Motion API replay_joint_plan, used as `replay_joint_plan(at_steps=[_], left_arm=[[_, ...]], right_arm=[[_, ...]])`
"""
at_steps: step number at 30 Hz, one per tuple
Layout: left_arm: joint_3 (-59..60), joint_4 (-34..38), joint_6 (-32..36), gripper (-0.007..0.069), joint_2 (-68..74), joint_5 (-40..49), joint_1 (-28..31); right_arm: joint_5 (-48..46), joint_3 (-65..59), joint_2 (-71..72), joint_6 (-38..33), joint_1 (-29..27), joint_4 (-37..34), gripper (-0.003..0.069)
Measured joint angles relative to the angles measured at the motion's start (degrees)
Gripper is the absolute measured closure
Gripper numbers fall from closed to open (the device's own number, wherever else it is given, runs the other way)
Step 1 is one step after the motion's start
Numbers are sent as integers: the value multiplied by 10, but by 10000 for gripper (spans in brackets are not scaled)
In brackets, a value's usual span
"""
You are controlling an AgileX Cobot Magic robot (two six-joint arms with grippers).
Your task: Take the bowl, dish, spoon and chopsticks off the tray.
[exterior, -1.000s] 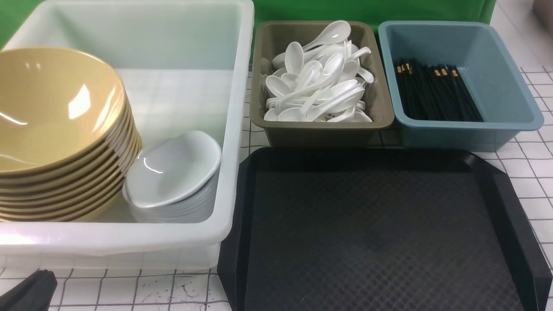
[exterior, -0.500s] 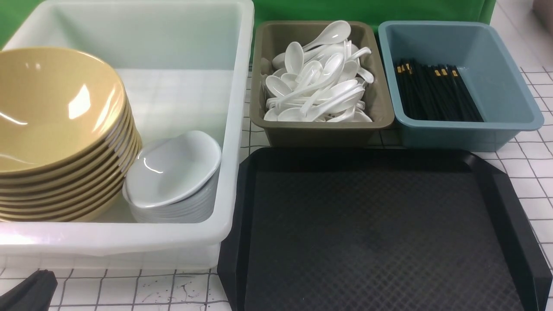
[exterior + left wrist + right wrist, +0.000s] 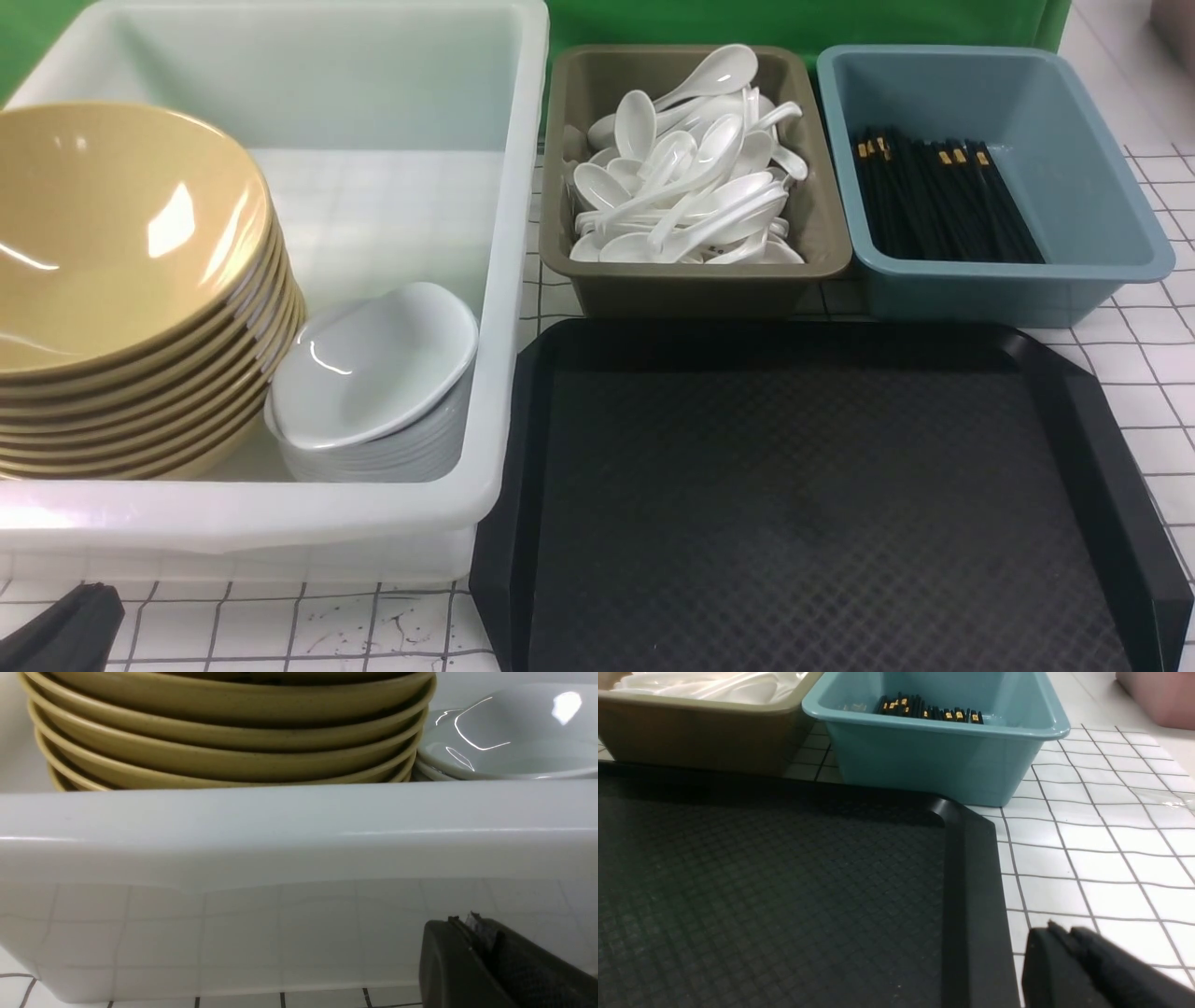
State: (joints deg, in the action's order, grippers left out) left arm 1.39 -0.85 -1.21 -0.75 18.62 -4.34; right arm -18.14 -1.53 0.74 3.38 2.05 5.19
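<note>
The black tray (image 3: 822, 504) lies bare, with nothing on its textured surface; it also shows in the right wrist view (image 3: 784, 882). A stack of mustard-yellow bowls (image 3: 121, 243) and a stack of white dishes (image 3: 373, 364) sit in the white tub (image 3: 504, 280). White spoons (image 3: 681, 177) fill the olive tub (image 3: 691, 280). Black chopsticks (image 3: 943, 196) lie in the blue tub (image 3: 1018, 271). My left gripper (image 3: 70, 621) hovers shut and empty over the table in front of the white tub. My right gripper (image 3: 1064, 929) hovers by the tray's right rim, fingers together, holding nothing.
The white tub's front wall (image 3: 299, 858) stands just ahead of the left gripper (image 3: 462, 921), with the bowls (image 3: 224, 746) and dishes (image 3: 514, 742) above it. White gridded tabletop (image 3: 1101, 858) runs right of the tray. A pink container (image 3: 1157, 695) sits far right.
</note>
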Motion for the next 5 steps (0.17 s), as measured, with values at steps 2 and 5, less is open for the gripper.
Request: replay_joint_plan(at_steps=[2,5], left_arm=[[0,0,0,636,0,0,0],[0,0,0,636,0,0,0]], right_arm=[[0,0,0,0,0,0,571],[0,0,0,0,0,0,569]])
